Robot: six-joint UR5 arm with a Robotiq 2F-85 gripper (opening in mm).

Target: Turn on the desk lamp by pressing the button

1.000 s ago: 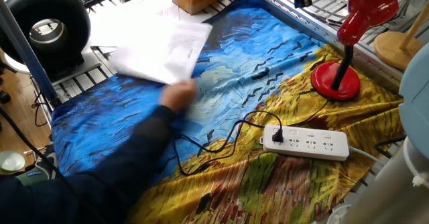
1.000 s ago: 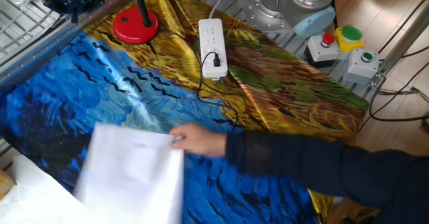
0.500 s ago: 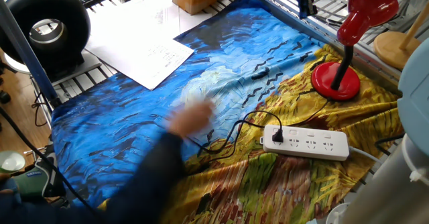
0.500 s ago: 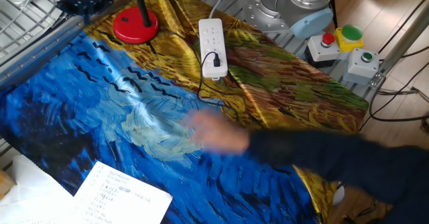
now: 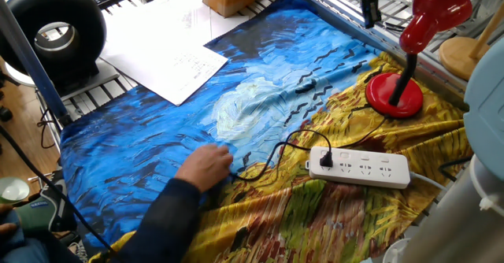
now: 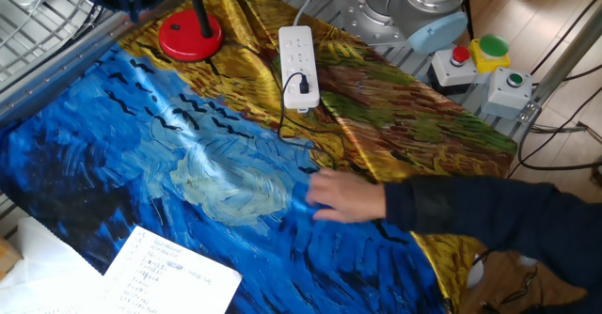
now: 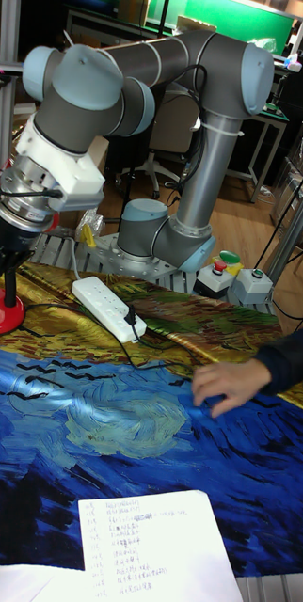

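Nearest in the one fixed view, a person's hand [image 5: 206, 166] in a dark sleeve lies flat on the blue and yellow painted cloth [image 5: 157, 129] that covers the table; half a second ago it was a blur higher over the pale swirl, and it has since drawn back toward the cloth's near edge. Just beyond it a black cable [image 5: 272, 157] runs to a white power strip [image 5: 359, 167], where a black plug sits in the end socket. To the left, a handwritten sheet of paper [image 5: 169, 58] rests half on the cloth, lying flat now after the hand held it up earlier; its lines of writing are too small to read.

Farther back stands the desk lamp [image 5: 413, 46], its round red base [image 5: 394, 95] flat on the yellow part of the cloth. The black neck rises nearly upright and leans slightly right, and the red cone shade tilts up and to the right. The button cannot be made out on the base.

Farthest, the claw [image 5: 368, 3] hangs above the table's far edge, left of the shade; it has shifted right toward the lamp. Whether its fingers are spread or pressed together cannot be told.
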